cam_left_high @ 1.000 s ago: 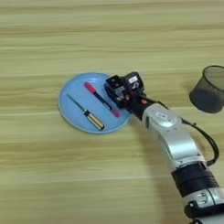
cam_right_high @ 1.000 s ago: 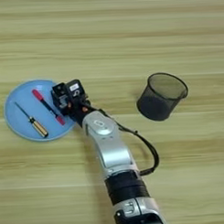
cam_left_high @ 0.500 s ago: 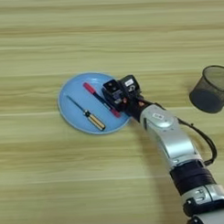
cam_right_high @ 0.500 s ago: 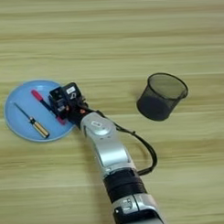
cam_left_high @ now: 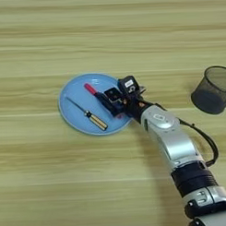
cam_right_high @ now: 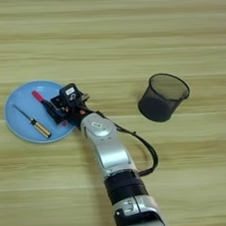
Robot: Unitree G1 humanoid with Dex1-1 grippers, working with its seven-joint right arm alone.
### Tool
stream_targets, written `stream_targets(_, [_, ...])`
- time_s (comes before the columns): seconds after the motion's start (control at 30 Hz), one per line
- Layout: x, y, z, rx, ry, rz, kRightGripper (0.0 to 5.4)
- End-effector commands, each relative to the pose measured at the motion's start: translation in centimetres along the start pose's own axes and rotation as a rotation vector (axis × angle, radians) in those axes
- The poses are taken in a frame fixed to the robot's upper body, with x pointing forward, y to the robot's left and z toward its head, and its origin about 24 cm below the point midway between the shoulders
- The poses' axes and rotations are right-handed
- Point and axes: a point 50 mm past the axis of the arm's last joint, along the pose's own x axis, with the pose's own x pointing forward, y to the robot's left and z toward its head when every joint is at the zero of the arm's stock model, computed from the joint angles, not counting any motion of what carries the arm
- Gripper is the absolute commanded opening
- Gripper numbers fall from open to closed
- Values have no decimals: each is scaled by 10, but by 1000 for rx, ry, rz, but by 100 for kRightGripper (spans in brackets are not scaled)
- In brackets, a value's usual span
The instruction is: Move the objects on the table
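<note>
A slim black marker (cam_left_high: 101, 97) with a red cap lies slanted on a blue plate (cam_left_high: 71, 118), its red end pointing up-left. My right gripper (cam_left_high: 119, 92) hovers over the plate's right part, right at the marker's lower end, with its two black fingers standing apart, so it is open. I cannot tell whether the fingers touch the marker. The black wire-mesh pen cup (cam_right_high: 162, 97) stands upright and apart, far to the right. The silver forearm (cam_right_high: 107, 149) comes in from the bottom edge.
A small screwdriver (cam_left_high: 91, 117) with a yellow and black handle lies on the plate left of the marker. The wooden table (cam_left_high: 107, 36) fills the view around the plate and the cup.
The gripper has shifted a little to the left and down over the plate, closer onto the marker's lower end. Marker, screwdriver and cup lie where they were.
</note>
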Motion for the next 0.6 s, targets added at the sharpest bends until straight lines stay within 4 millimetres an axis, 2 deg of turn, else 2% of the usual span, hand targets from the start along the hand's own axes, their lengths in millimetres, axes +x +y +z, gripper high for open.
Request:
stream_targets(0.03, [1, -6, 37, -76, -138, -22, 506])
stream_targets(0.13, [-2, -3, 40, -82, -152, -16, 538])
stream_targets(0.33, [-5, 0, 40, -64, -172, -22, 538])
stream_targets(0.6, [-16, 16, 41, -26, -195, 13, 538])
